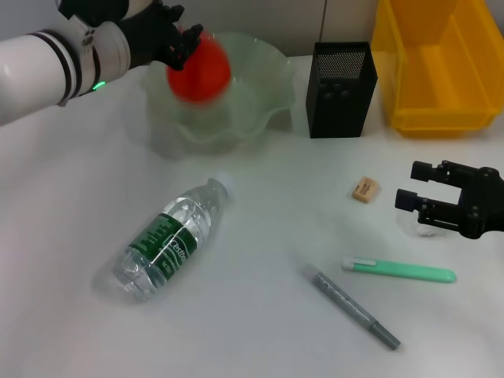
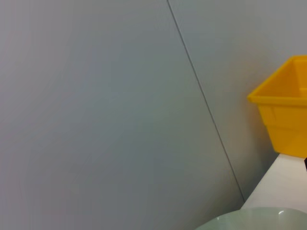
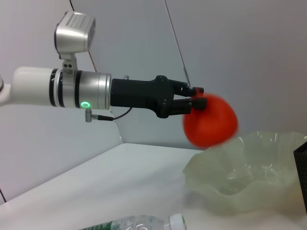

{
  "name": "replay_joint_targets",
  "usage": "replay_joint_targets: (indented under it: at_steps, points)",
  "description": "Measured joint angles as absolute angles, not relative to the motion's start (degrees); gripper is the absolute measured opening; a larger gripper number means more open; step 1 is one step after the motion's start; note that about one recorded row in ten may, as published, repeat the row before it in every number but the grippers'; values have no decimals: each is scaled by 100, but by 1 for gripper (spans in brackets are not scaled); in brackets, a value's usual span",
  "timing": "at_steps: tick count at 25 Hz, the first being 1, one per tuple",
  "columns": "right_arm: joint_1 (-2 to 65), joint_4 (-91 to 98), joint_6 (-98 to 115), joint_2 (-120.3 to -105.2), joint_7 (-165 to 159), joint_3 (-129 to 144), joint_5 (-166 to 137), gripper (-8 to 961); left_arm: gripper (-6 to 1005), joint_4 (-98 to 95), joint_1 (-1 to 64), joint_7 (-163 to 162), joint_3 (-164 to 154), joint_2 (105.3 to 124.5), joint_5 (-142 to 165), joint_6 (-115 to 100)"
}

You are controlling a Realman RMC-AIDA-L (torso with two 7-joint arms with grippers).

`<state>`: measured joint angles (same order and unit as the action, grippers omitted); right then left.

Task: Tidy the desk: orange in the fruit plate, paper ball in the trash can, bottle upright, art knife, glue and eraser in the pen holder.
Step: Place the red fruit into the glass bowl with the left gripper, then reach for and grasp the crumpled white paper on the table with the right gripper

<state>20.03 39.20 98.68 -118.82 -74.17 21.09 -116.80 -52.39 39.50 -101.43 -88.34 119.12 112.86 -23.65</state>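
Left gripper (image 1: 183,41), blurred red-orange orange (image 1: 200,68).

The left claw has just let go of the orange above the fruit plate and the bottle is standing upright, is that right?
Not quite. The bottle lies on its side on the desk, as the head view shows. The left claw has just let go of the orange above the fruit plate.
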Motion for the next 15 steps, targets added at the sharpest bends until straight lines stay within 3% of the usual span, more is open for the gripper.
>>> replay_joint_targets:
  at_steps: [11, 15]
  points:
    - [1916, 3946, 9980, -11875, -7425, 2099, -11680, 704, 495, -5502, 3747, -10545, -9034, 11908, 11246, -2558]
    - [1883, 3981, 10163, -11806, -7498, 2043, -11669, 704, 509, -5788, 3565, -10844, -8982, 11871, 11241, -3039]
